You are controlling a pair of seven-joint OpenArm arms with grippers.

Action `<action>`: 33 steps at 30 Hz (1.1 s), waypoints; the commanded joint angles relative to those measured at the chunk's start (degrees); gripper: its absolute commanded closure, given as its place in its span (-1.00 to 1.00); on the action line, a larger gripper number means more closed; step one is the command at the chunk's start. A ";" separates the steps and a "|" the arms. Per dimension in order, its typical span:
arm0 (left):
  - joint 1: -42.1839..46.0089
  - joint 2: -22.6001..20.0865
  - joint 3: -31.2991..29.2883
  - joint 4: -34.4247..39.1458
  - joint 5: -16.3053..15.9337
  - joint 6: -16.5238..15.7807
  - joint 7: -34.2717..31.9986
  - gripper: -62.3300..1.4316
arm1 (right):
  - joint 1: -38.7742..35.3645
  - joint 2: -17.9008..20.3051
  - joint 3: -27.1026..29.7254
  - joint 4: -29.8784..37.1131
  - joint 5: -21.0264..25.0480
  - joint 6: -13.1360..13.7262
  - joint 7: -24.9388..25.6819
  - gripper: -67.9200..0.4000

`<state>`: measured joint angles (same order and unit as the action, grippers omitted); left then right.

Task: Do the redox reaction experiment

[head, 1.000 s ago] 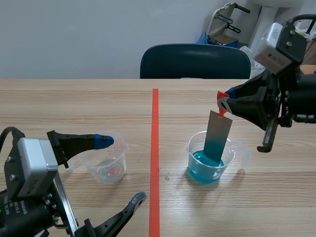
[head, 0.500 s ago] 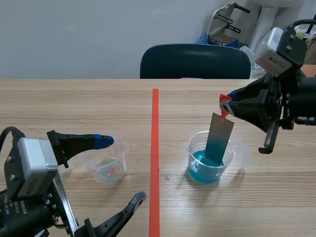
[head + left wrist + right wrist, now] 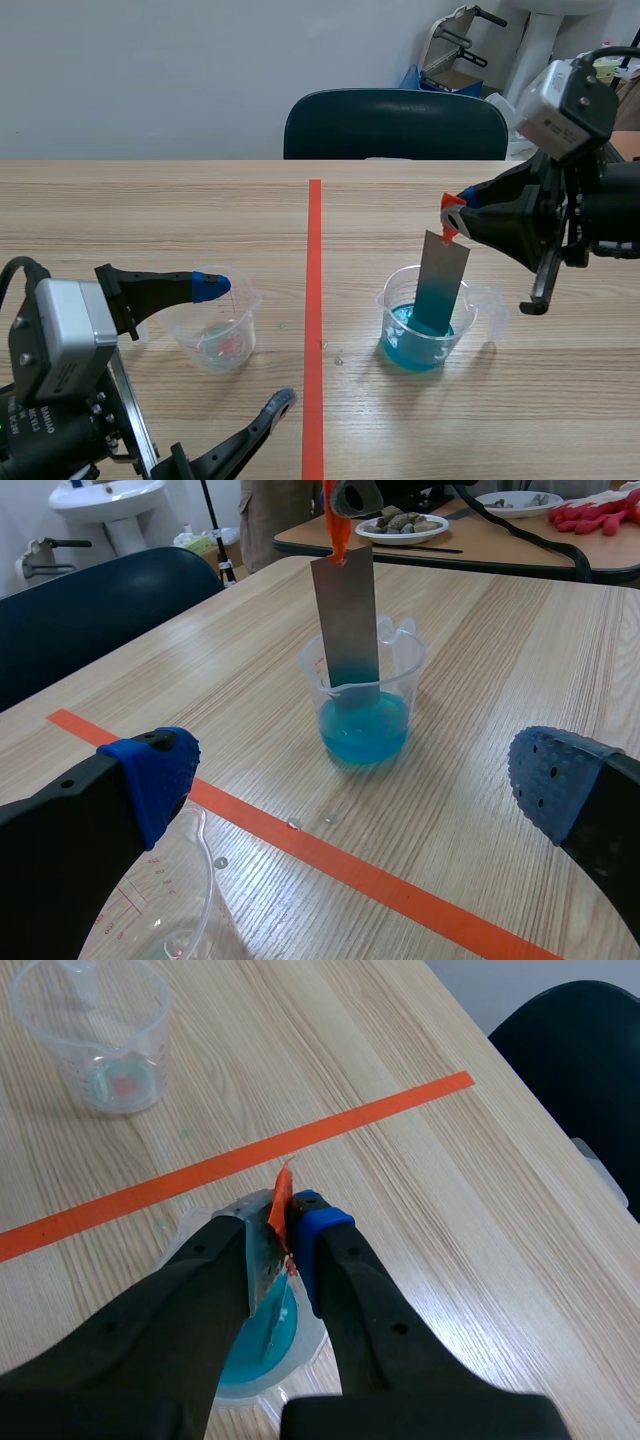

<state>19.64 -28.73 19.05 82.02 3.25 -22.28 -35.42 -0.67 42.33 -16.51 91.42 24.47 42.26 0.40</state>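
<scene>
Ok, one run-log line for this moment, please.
right end effector: shut on metal strip | metal strip: lower end in blue-liquid beaker | left end effector: open, by nearly empty beaker

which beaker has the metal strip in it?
The beaker of blue liquid, under the right gripper, which holds the strip. The other beaker, by the left gripper, is nearly empty.

Fingers (image 3: 60, 850): were thick, matte black.
Pads (image 3: 560, 780): were blue, dotted.
Wrist housings (image 3: 62, 335): were silver-grey, screwed.
Cable (image 3: 12, 272): looped black.
Lettering (image 3: 35, 420): white, perhaps a brand.
</scene>
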 commanded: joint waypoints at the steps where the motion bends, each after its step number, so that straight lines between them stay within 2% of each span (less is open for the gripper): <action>1: -0.15 0.13 -0.22 0.96 -0.39 0.13 -0.79 -1.00 | 0.31 -0.17 -0.20 -0.15 -1.16 0.46 -0.46 0.97; 5: -0.15 0.13 -0.22 0.96 -0.39 0.13 -0.79 -1.00 | 0.31 -1.09 -0.20 -0.15 -2.45 0.46 -0.70 0.97; 33: -0.15 0.13 -0.22 0.96 -0.39 0.13 -0.79 -1.00 | 0.33 -1.22 -0.20 -0.15 -2.45 0.46 -1.09 0.97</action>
<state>19.64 -28.73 19.05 82.02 3.25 -22.28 -35.44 -0.64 40.34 -16.51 91.44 22.48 42.24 0.36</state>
